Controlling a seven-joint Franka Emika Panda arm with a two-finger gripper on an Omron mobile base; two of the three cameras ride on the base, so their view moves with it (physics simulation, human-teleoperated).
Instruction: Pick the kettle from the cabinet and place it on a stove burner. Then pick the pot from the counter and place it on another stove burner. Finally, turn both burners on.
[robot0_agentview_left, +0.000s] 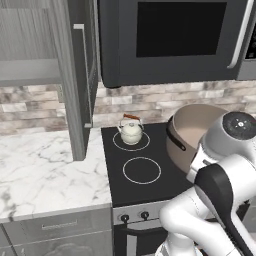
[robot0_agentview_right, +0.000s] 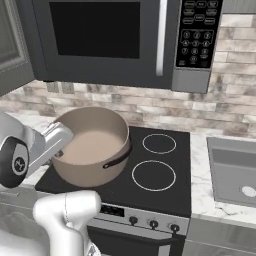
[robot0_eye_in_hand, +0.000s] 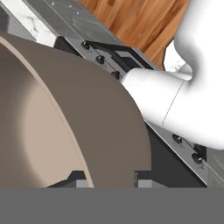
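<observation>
Taupe-brown and tilted, the pot (robot0_agentview_left: 192, 135) is hanging at the three o'clock side of the left base view, raised over the right half of the black cooktop (robot0_agentview_left: 145, 190) with the arm's white wrist crossing in front of it, while the cream kettle (robot0_agentview_left: 131, 131) is sitting upright inside the rear-left burner ring (robot0_agentview_left: 131, 140) at about twelve o'clock of the front-left ring (robot0_agentview_left: 142, 170), and the cabinet door (robot0_agentview_left: 82, 75) is standing open at ten o'clock above the marble counter (robot0_agentview_left: 45, 170). Moving to the right base view, the pot (robot0_agentview_right: 94, 145) is covering the two left-hand rings from this side, its black loop handle (robot0_agentview_right: 118, 158) facing five o'clock, and the two free burner rings (robot0_agentview_right: 154, 175) are lying at three o'clock of it, with the knob row (robot0_agentview_right: 152, 224) along the stove front at six o'clock. Looking along the hand, the gripper (robot0_eye_in_hand: 108, 177) is sitting at six o'clock with its fingers clamped across the pot's thin rim (robot0_eye_in_hand: 65, 131), one tip inside the wall and one outside. Gripping such a wide pot by one edge is likely leaving it lopsided, so it may be swinging or slipping on the way down, and drifting leftward could be knocking the kettle off its burner.
</observation>
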